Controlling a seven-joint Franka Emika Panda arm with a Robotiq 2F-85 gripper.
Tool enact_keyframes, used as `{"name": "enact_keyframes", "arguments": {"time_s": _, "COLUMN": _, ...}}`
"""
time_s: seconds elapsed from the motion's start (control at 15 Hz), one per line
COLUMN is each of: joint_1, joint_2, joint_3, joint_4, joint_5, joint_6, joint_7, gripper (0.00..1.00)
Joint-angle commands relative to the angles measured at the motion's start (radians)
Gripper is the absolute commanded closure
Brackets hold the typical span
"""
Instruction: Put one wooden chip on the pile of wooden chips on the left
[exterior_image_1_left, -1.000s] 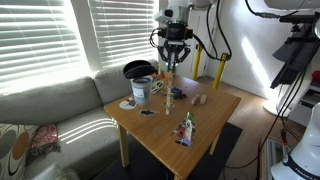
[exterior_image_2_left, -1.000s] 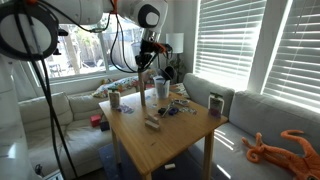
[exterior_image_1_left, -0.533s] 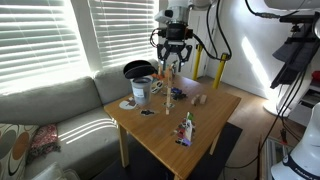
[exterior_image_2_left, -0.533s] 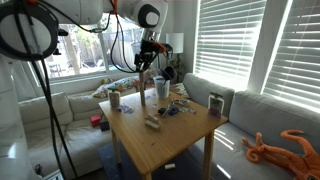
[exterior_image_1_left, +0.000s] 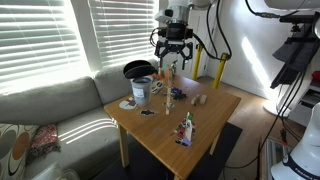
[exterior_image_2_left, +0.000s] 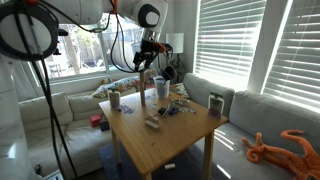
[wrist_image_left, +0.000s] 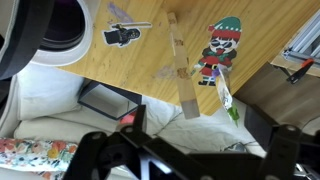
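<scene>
A tall, thin pile of light-tan wooden chips rises from the table toward the wrist camera, its top chip nearest the lens. My gripper hovers right above that top, open, its dark fingers spread far apart with nothing between them. In both exterior views the gripper hangs over the slim pile. A couple of loose wooden chips lie on the table beside it.
A white bucket-like cup and a black bowl stand near the pile. A green-and-white item stands upright on the table. A yellow post stands at the far corner; a sofa flanks the table.
The jaws have gone from shut on a wooden chip to wide open, leaving that chip on top of the pile. The arm has barely moved.
</scene>
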Motion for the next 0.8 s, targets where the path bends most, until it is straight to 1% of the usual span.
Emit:
{"name": "enact_keyframes", "arguments": {"time_s": 0.0, "joint_1": -0.011, "joint_2": -0.005, "joint_3": 0.012, "joint_4": 0.047, "joint_5": -0.011, "joint_6": -0.042, "joint_7": -0.018, "gripper": 0.00}}
{"name": "enact_keyframes", "arguments": {"time_s": 0.07, "joint_1": -0.010, "joint_2": -0.010, "joint_3": 0.012, "joint_4": 0.058, "joint_5": -0.015, "joint_6": -0.047, "joint_7": -0.020, "gripper": 0.00}}
{"name": "enact_keyframes", "arguments": {"time_s": 0.27, "joint_1": -0.006, "joint_2": -0.025, "joint_3": 0.015, "joint_4": 0.121, "joint_5": -0.040, "joint_6": -0.128, "joint_7": -0.047, "gripper": 0.00}}
{"name": "enact_keyframes", "arguments": {"time_s": 0.4, "joint_1": 0.007, "joint_2": -0.055, "joint_3": 0.012, "joint_4": 0.155, "joint_5": -0.074, "joint_6": -0.167, "joint_7": -0.108, "gripper": 0.00}}
{"name": "enact_keyframes", "arguments": {"time_s": 0.6, "joint_1": 0.022, "joint_2": -0.100, "joint_3": 0.025, "joint_4": 0.207, "joint_5": -0.128, "joint_6": -0.215, "joint_7": -0.210, "gripper": 0.00}}
{"name": "enact_keyframes", "arguments": {"time_s": 0.67, "joint_1": 0.011, "joint_2": -0.074, "joint_3": 0.014, "joint_4": 0.170, "joint_5": -0.081, "joint_6": -0.171, "joint_7": -0.152, "gripper": 0.00}}
{"name": "enact_keyframes", "arguments": {"time_s": 0.73, "joint_1": 0.015, "joint_2": -0.090, "joint_3": 0.017, "joint_4": 0.183, "joint_5": -0.091, "joint_6": -0.186, "joint_7": -0.170, "gripper": 0.00}}
